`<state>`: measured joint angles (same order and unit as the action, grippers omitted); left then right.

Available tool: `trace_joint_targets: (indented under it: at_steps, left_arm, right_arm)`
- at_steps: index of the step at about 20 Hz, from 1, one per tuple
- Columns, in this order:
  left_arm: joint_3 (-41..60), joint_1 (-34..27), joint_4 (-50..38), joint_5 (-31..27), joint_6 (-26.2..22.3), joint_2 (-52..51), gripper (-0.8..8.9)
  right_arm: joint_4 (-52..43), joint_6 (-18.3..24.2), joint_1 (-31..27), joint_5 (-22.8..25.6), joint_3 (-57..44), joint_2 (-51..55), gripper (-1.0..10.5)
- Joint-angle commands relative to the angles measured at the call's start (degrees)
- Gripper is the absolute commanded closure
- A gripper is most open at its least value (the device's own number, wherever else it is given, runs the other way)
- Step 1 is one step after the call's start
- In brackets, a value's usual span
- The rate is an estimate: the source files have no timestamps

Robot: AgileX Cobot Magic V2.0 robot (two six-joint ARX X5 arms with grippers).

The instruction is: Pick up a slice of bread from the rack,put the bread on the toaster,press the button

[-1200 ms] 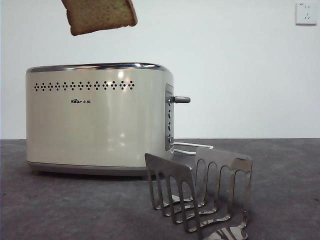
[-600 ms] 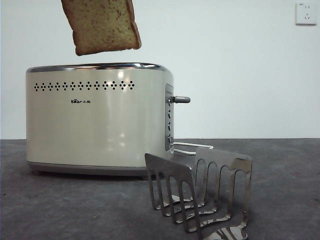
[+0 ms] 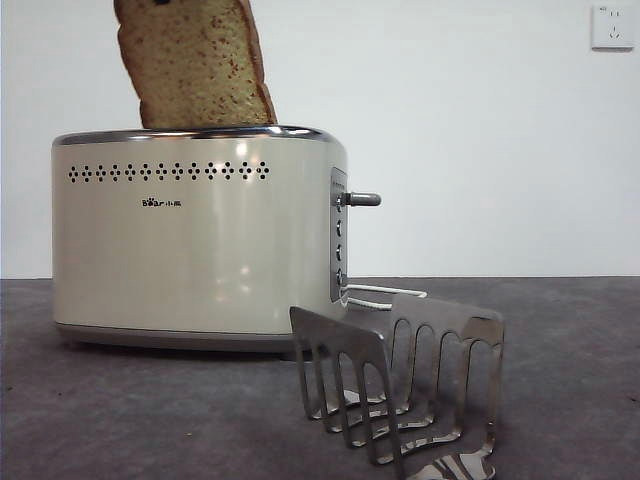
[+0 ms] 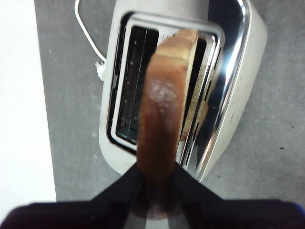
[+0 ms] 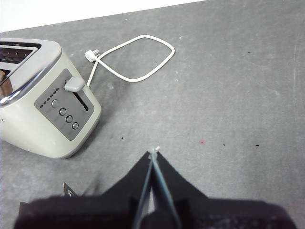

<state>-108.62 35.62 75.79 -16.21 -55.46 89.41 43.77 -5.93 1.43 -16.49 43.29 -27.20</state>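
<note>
Front view: the slice of bread [image 3: 195, 62] stands above the toaster [image 3: 198, 236], leaning a little, its lower edge at the chrome rim and its top cut off by the picture's upper edge.
Left gripper [image 4: 155, 179]: closed on the slice of bread [image 4: 163, 114], one black jaw on each side of the brown crust; it holds the slice edge-on over the toaster's open top.
Slot: in the left wrist view the far end of the slice reaches into one of the two slots of the toaster [image 4: 238, 95]; how deep it sits cannot be told.
Right gripper [image 5: 153, 155]: jaws pressed together with nothing between them, above bare worktop [image 5: 238, 95], well apart from the toaster [image 5: 43, 119].
Button [image 3: 362, 199]: a grey lever sticking out of the toaster's narrow end panel, high in its track, with small round knobs below it; also seen from the right wrist [image 5: 74, 84].
Rack [image 3: 405, 385]: shiny steel, on the worktop [image 3: 120, 410] in front of the toaster's right end, its slots holding nothing.
Cord [image 5: 133, 59]: white, looped on the worktop beside the toaster's end panel.
Wall socket [image 3: 611, 27]: white, on the wall at upper right.
</note>
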Motion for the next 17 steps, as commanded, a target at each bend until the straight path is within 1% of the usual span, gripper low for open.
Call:
trace_joint_targets:
  at_steps: [1, 9, 17]
  left_arm:
    - [0.87, -0.57, -0.17, 0.15, -0.09, 0.20, 8.23]
    - [0.98, -1.05, -0.17, 0.48, -0.24, 1.77, 8.22]
    - [0.98, -4.59, -0.20, 1.84, -0.28, 6.47, 8.22]
  right_arm:
    - [-0.20, 1.09, 0.04, 0.04, 0.17, -0.02, 9.5]
    - [-0.37, 1.60, 0.04, 0.42, 0.17, -0.02, 9.5]
    - [0.07, 1.79, 0.04, 0.42, 0.17, -0.02, 9.5]
